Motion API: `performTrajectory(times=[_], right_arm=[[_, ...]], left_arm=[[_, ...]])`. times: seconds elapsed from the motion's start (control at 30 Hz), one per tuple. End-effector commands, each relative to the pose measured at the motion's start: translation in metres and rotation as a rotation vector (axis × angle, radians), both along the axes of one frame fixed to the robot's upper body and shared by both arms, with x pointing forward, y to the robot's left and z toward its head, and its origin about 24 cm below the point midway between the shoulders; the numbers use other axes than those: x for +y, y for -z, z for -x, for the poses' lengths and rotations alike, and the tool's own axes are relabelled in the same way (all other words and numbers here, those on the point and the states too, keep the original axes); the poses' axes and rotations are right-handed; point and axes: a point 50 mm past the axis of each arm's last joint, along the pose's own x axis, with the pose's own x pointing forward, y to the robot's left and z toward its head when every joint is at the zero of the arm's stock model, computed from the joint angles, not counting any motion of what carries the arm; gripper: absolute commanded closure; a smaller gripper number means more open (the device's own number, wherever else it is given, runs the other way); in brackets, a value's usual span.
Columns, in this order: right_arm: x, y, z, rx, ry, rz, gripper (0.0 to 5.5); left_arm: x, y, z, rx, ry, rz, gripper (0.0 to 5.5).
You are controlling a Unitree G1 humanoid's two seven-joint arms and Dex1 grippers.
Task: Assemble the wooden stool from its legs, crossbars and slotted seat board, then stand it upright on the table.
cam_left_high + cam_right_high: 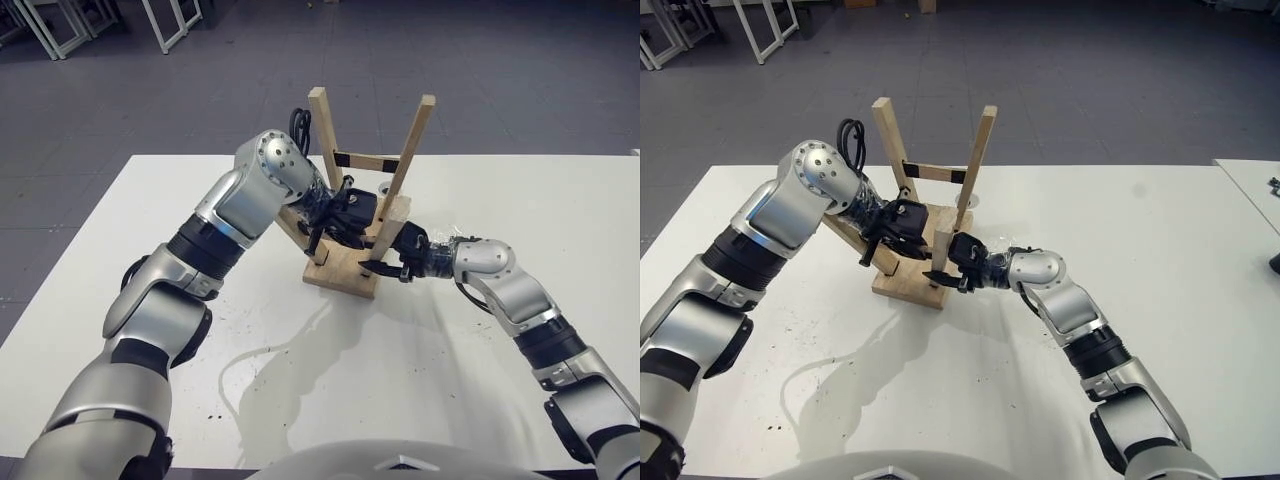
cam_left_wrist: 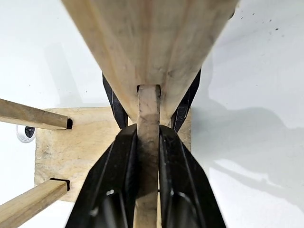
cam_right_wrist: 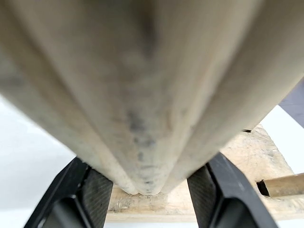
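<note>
on seat board (image 1: 338, 274): four legs (image 1: 417, 135); left hand (image 1: 328, 234), right hand (image 1: 384, 266) gripping

Your seat board (image 1: 343, 272) lies on the table (image 1: 500, 380); two legs (image 1: 325, 125) stand at its 12 o'clock, crossbar (image 1: 368, 160) between; another leg (image 1: 397, 215) at 3 o'clock.

Tiny dark specks (image 1: 214, 412) dot the white tabletop (image 1: 520, 200) near its front edge. A small white round disc (image 2: 23, 134) lies farther back. Beyond, white metal frames (image 1: 60, 25) stand on the grey floor (image 1: 480, 60).
</note>
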Motion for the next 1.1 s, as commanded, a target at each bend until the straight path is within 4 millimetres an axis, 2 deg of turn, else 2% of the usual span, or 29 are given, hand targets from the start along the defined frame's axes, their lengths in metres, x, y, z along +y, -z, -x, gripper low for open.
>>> performTrajectory(times=[0.03,0.13,0.17,0.23,0.3,0.37,0.4,0.43,0.47,0.5,0.53,0.6,0.67,0.73,0.83,0.9,0.97,1.03,1.07,1.1], right_arm=[[-0.046,0.060,0.010,0.298,0.200,0.254,3.48],[-0.045,0.057,0.007,0.297,0.208,0.238,3.48],[-0.045,0.056,0.007,0.296,0.209,0.235,3.48],[-0.043,0.055,0.007,0.287,0.209,0.238,3.48],[-0.040,0.056,0.007,0.285,0.214,0.263,3.48],[-0.040,0.063,0.008,0.290,0.263,0.316,3.48],[-0.037,0.061,0.008,0.281,0.276,0.296,3.48],[-0.032,0.050,0.008,0.260,0.282,0.230,3.48],[-0.025,0.033,0.007,0.230,0.271,0.137,3.48],[-0.020,0.016,0.007,0.199,0.257,0.057,3.10],[-0.017,-0.004,0.009,0.166,0.233,-0.015,2.95],[-0.020,-0.030,0.016,0.132,0.213,-0.068,2.56],[-0.035,-0.060,0.027,0.104,0.220,-0.060,2.56],[-0.046,-0.088,0.037,0.104,0.211,-0.098,2.56],[-0.066,-0.156,0.041,0.056,0.124,-0.264,2.56],[-0.063,-0.202,0.040,-0.026,0.018,-0.455,2.56],[-0.051,-0.241,0.031,-0.112,-0.054,-0.693,2.56],[-0.040,-0.256,0.022,-0.110,-0.074,-0.812,2.56],[-0.033,-0.250,0.018,-0.075,-0.084,-0.810,2.56],[-0.020,-0.226,0.015,-0.008,-0.087,-0.732,2.56]], left_arm=[[0.008,-0.052,0.005,-0.069,0.077,0.158,4.32],[0.008,-0.058,0.004,-0.078,0.096,0.183,3.88],[0.010,-0.067,0.004,-0.081,0.093,0.219,3.82],[0.017,-0.100,0.003,-0.119,0.045,0.359,3.82],[0.037,-0.141,-0.001,-0.227,-0.089,0.567,3.82],[0.076,-0.165,-0.005,-0.417,-0.340,0.754,3.82],[0.090,-0.164,-0.006,-0.469,-0.453,0.819,3.82],[0.100,-0.154,-0.005,-0.492,-0.536,0.876,3.82],[0.104,-0.138,-0.002,-0.474,-0.598,0.928,3.82],[0.105,-0.124,0.002,-0.454,-0.644,0.968,3.82],[0.106,-0.110,0.006,-0.433,-0.700,1.007,3.82],[0.108,-0.092,0.010,-0.407,-0.806,1.057,3.82],[0.119,-0.078,0.010,-0.423,-0.943,1.095,3.82],[0.132,-0.071,0.009,-0.454,-1.052,1.136,3.82],[0.163,-0.071,0.008,-0.570,-1.228,1.269,3.82],[0.171,-0.073,0.006,-0.596,-1.273,1.329,3.82],[0.168,-0.071,0.000,-0.604,-1.288,1.353,3.82],[0.158,-0.065,-0.008,-0.601,-1.304,1.363,3.82],[0.152,-0.061,-0.011,-0.592,-1.303,1.351,3.82],[0.146,-0.055,-0.013,-0.577,-1.300,1.336,3.82]])
